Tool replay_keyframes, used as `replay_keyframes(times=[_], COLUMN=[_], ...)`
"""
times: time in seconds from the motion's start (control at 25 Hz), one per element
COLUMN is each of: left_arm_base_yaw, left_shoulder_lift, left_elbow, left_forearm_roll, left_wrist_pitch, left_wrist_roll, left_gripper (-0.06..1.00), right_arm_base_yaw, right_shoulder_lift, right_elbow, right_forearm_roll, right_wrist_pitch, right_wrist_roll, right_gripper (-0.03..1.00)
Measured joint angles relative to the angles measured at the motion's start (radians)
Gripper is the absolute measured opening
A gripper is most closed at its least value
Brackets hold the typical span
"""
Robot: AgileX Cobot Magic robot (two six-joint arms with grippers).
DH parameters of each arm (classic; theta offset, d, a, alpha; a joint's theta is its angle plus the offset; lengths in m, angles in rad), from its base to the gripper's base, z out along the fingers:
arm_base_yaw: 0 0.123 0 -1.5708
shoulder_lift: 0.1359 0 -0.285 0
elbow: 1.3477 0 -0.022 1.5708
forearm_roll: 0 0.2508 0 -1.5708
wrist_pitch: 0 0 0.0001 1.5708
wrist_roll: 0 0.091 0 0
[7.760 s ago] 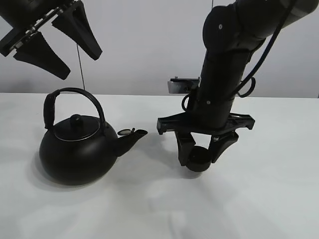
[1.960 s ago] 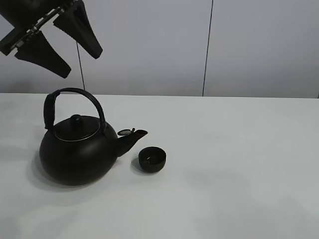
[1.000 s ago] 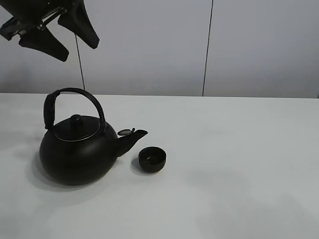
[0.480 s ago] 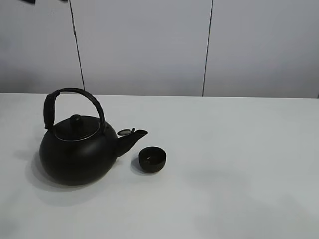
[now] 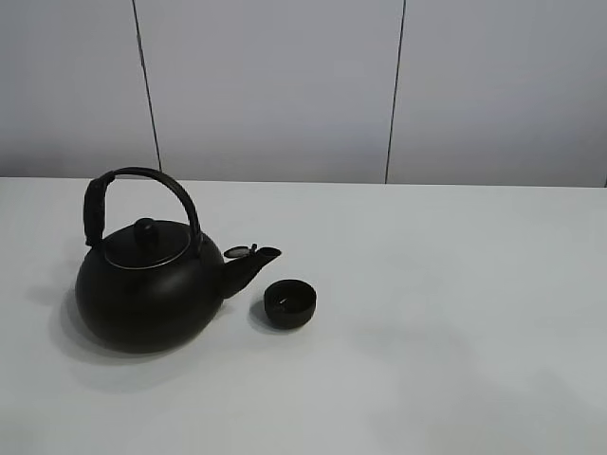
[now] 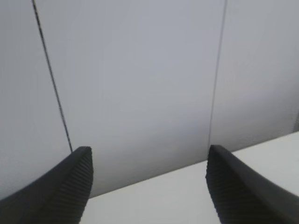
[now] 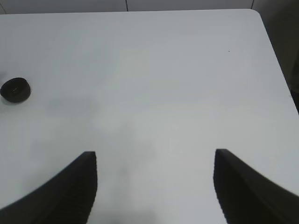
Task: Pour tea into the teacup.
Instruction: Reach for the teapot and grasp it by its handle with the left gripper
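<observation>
Teacup [image 5: 289, 303] sits lower center, just beside kettle [image 5: 142, 294] spout; pouring not begun. Jaws of the 2 arms stand apart, empty. Next, left jaws should clamp the kettle's handle.

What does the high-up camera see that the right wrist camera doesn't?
Only the high camera shows the big black kettle. Only the right wrist camera shows the right pincer, open with nothing in it, and a rounded table corner. Both show the tiny teacup standing on the white table.
</observation>
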Motion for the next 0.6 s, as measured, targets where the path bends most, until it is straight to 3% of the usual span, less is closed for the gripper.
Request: replay_keyframes(times=[0.08,0.16,0.36,0.6], left_arm_base_yaw=[0.022,0.052,0.134,0.15], left_shoulder_lift=[-0.007,0.001,0.05,0.185], left_elbow=[0.116,0.197,0.324,0.394], left_forearm_roll=[0.108,0.167,0.188,0.181], left_wrist_pitch=[-0.141,-0.272,-0.396,-0.539], left_wrist_roll=[-0.066,-0.092,-0.104,-0.069], left_gripper=[0.5,0.5,0.5,0.5], right_arm_base_yaw=[0.0,0.0,0.0,0.0], right_shoulder_lift=[0.0,0.0,0.0,0.0], right_elbow=[0.0,0.0,0.0,0.0], right_forearm_roll=[0.0,0.0,-0.001,-0.001], right_wrist_pitch=[0.0,0.0,0.0,0.0], right_wrist_roll=[0.0,0.0,0.0,0.0], right_gripper=[0.49,0.49,0.49,0.49])
